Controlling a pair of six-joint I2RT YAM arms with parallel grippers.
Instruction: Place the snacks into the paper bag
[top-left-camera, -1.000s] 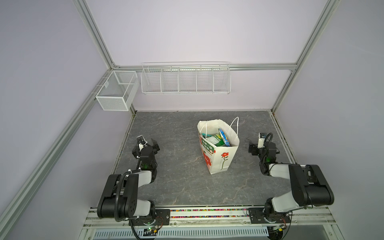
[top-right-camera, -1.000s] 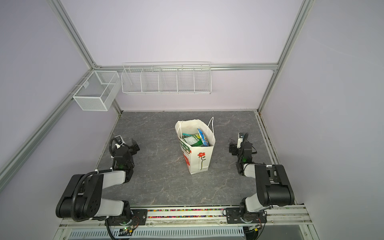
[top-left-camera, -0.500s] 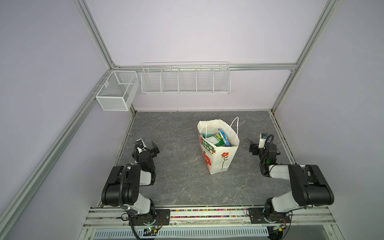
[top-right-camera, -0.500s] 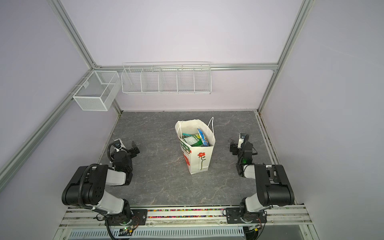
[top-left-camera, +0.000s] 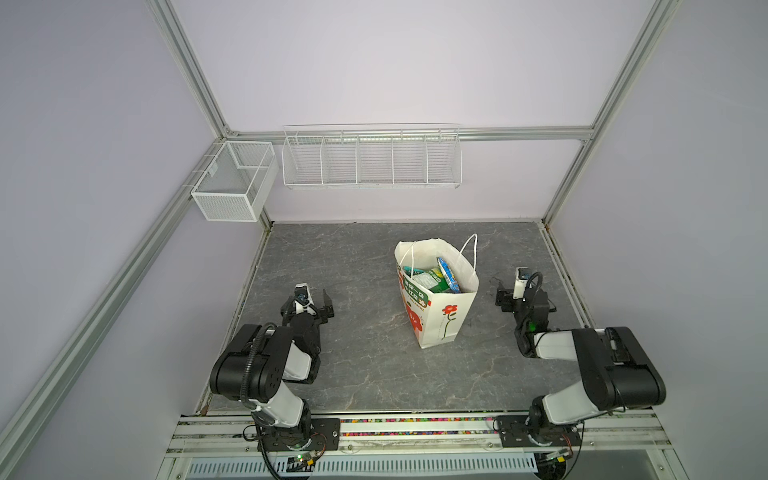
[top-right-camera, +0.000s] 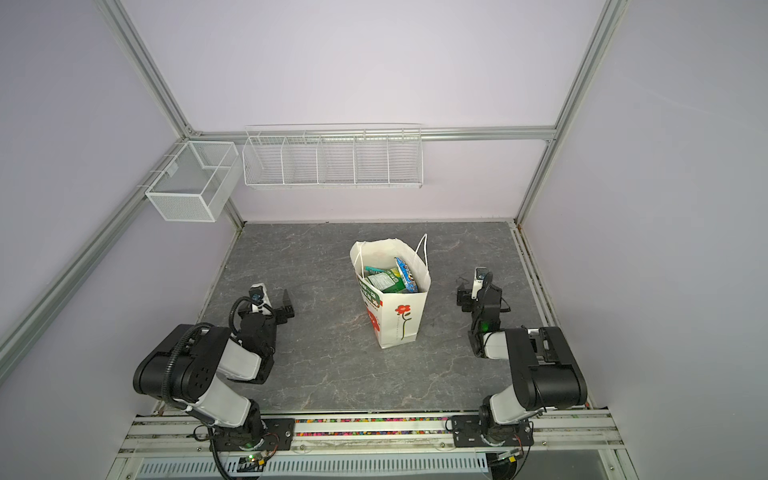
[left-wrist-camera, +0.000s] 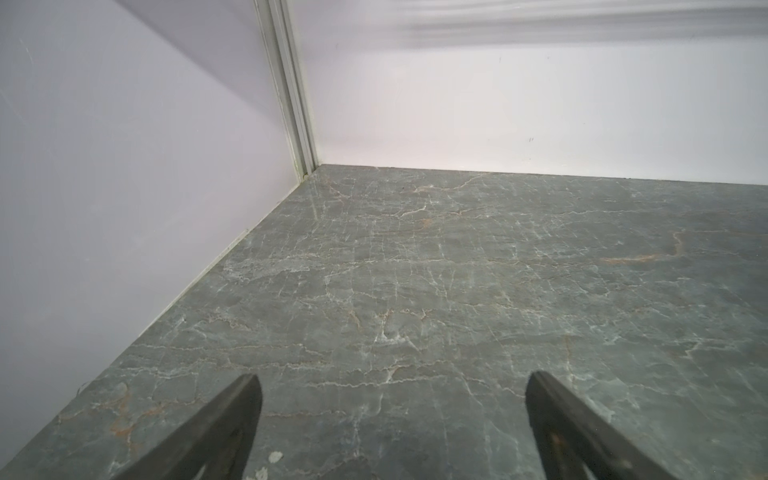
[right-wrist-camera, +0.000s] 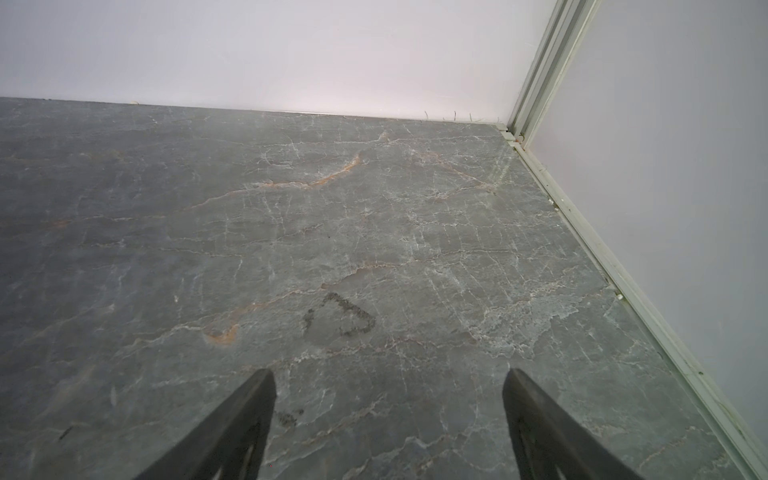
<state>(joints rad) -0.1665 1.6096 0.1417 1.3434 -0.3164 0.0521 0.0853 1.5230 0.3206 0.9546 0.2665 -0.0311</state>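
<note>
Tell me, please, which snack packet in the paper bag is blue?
The blue packet, standing on edge in the paper bag; the green packets lie flatter beside it.

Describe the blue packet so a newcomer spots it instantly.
On the grey tabletop, the paper bag stands upright near the middle. Inside, the blue packet stands on edge near one wall: the only blue one, beside green packets.

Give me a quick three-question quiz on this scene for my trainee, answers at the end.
1. Fill in: the left gripper and the right gripper both have their jaws ____.
2. The snacks are in the: A) left gripper B) bag C) right gripper
3. True or false: the bag lies on its side.
Key: 1 open, holding nothing; 2 B; 3 false, it stands upright.
</note>
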